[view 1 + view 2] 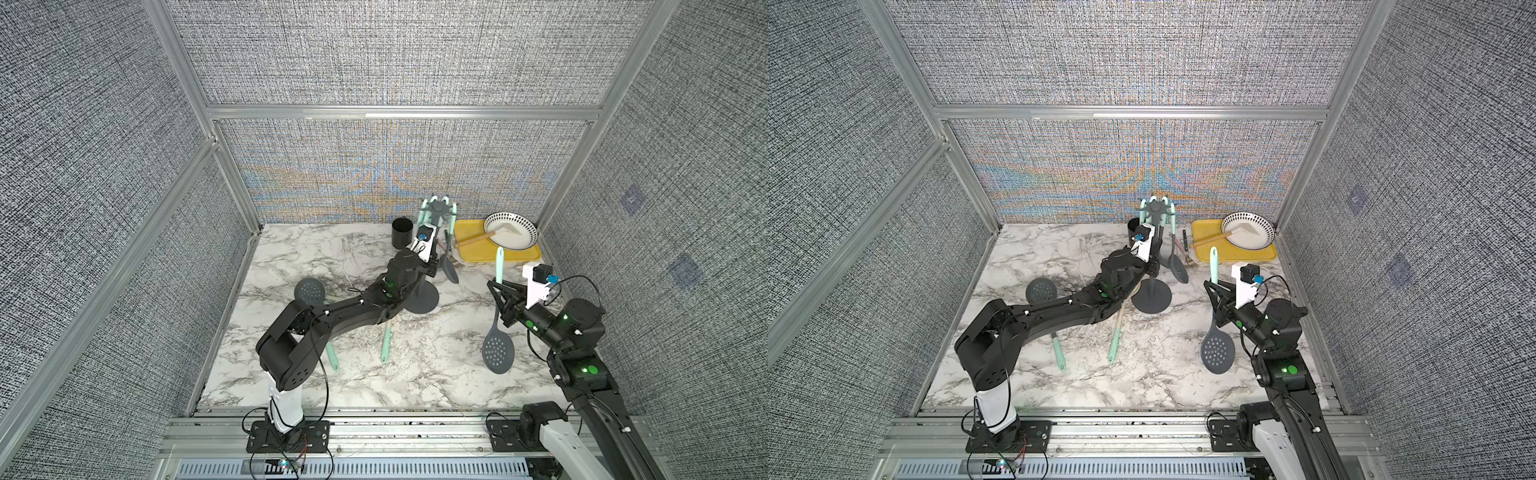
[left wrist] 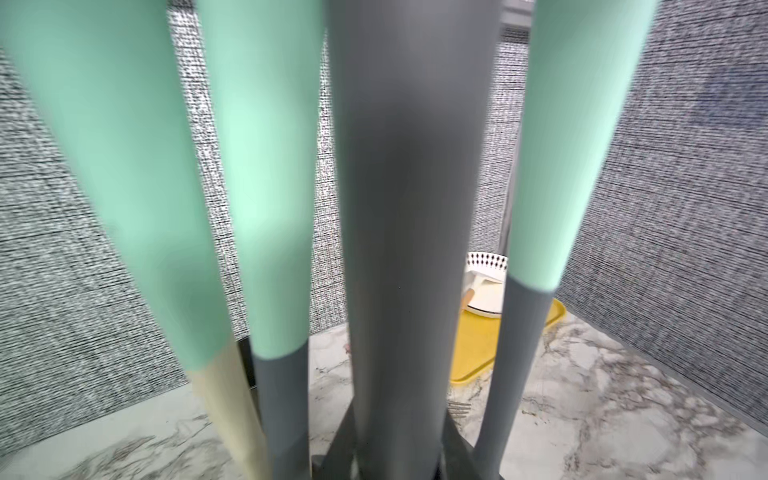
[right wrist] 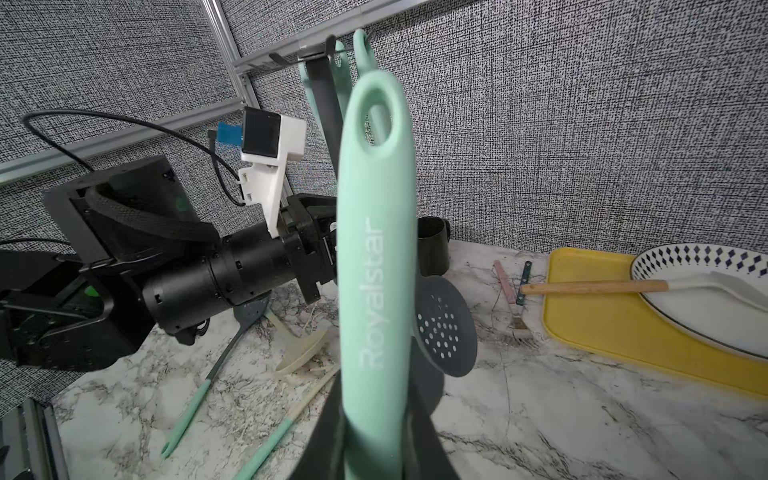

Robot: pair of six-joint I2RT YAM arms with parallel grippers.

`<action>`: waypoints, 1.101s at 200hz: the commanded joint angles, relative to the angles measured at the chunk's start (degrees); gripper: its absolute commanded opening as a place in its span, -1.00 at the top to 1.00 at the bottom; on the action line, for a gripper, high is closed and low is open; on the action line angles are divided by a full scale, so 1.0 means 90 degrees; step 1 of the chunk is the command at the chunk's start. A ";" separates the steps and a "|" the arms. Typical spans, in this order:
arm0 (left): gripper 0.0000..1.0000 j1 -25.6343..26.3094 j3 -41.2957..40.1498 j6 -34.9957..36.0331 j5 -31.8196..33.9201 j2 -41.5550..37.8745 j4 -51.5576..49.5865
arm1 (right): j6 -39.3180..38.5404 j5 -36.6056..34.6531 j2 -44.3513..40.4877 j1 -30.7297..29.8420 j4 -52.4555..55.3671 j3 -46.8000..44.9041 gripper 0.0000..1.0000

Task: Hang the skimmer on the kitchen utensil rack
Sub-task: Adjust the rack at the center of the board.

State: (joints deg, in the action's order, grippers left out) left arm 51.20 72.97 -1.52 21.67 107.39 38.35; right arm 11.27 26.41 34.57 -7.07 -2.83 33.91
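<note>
Grey woven walls, aluminium frame — white marble tabletop.

Mint-handled grey skimmer, yellow tray

The kitchen utensil rack pole and hanging mint handles are blurred and cut off in the left wrist view. In both top views the left arm hides the lying skimmer's shaft.

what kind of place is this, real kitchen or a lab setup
Likely a robot test cell staged as a kitchen counter: aluminium frame and fabric panels enclose a marble-look tabletop holding a kitchen utensil rack and yellow tray.
</note>
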 commanded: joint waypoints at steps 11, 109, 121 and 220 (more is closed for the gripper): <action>0.96 0.0307 0.0270 0.0248 0.2251 0.0198 0.0191 | 0.0062 -0.0143 0.0077 0.0014 -0.0275 0.0003 1.00; 0.93 0.0927 0.1157 -0.0590 0.4702 0.0708 -0.0639 | 0.0242 -0.0072 0.0368 0.0026 -0.0596 -0.0004 1.00; 0.66 0.0974 0.1170 -0.0640 0.4831 0.0709 -0.0648 | 0.0242 -0.0054 0.0366 0.0027 -0.0594 -0.0011 1.00; -0.99 0.1169 0.0357 -0.0920 0.3869 0.0186 -0.0251 | 0.0192 -0.0241 0.0336 0.0087 -0.0536 0.0026 1.00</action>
State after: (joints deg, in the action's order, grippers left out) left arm 60.95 78.02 -8.08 59.90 111.15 34.30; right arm 13.08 25.74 37.50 -6.42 -5.80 33.65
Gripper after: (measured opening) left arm 0.992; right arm 0.187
